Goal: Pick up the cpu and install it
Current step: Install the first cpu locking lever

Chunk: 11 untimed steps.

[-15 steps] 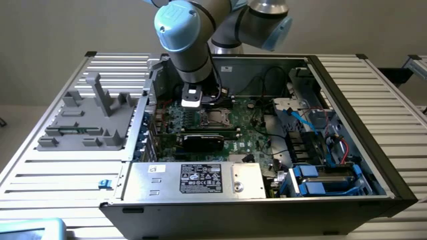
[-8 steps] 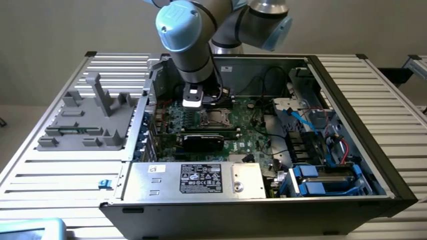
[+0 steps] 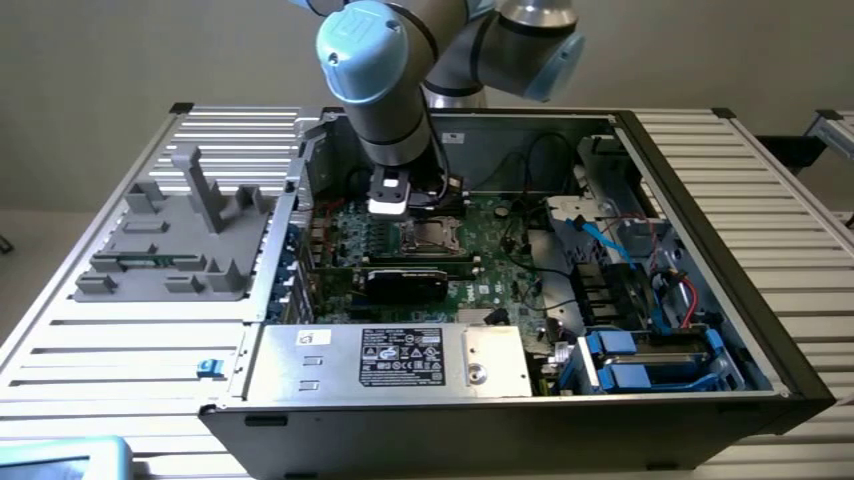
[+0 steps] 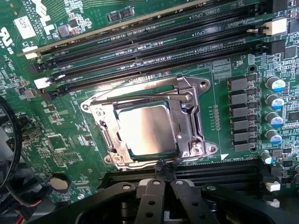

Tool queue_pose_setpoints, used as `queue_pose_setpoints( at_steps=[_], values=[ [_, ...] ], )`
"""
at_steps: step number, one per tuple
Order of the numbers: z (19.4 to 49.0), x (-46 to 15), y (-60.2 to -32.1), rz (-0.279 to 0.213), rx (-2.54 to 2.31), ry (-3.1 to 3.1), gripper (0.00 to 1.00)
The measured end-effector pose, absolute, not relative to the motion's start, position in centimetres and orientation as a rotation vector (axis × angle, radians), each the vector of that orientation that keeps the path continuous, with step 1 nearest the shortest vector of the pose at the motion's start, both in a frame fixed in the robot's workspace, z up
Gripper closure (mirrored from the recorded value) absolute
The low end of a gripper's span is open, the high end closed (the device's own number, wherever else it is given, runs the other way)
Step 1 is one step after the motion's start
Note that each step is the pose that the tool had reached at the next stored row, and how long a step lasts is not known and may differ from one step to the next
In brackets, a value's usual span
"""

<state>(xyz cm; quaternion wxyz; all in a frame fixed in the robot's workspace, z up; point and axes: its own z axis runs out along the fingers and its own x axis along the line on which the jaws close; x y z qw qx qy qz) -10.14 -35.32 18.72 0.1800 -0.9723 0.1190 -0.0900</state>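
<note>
The cpu (image 4: pixel 147 128) lies flat inside the metal socket frame (image 4: pixel 191 116) on the green motherboard (image 4: pixel 65 135), its shiny silver top facing up at the centre of the wrist view. The frame's latch bar crosses just above the chip's upper edge. The hand (image 4: pixel 162 169) sits at the lower centre of that frame, its two black fingers pressed together with their tips meeting just beside the lower rim of the socket frame; it is closed and carries nothing.

Around the socket, four long black memory slots (image 4: pixel 154 37) run diagonally across the upper part of the wrist view, with white clips at their ends. A column of dark square components and four blue-topped capacitors (image 4: pixel 275 107) stand along the right side. A black cable loops at the left edge, and a round coin battery (image 4: pixel 60 182) sits at the lower left.

In the exterior view the arm (image 3: pixel 387 90) reaches down from the upper centre into the open computer case (image 3: pixel 694 200), and the hand (image 3: pixel 424 212) hangs directly over the socket (image 3: pixel 430 236) in mid-frame. A black card (image 3: pixel 420 275) stands just below the socket. The silver power supply box with a white label (image 3: pixel 400 360) fills the lower centre. Blue drive brackets (image 3: pixel 627 365) sit at the lower right. A grey moulded fixture (image 3: pixel 174 240) rests on the slatted bench (image 3: pixel 120 350) at the left, beside the case.
</note>
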Motion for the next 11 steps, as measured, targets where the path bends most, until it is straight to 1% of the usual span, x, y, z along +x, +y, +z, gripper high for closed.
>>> queue_pose_setpoints(
  at_steps=[11],
  values=[
    [18.72, -9.50, -35.32, -0.255, -2.747, 0.339, 0.89]
  ],
)
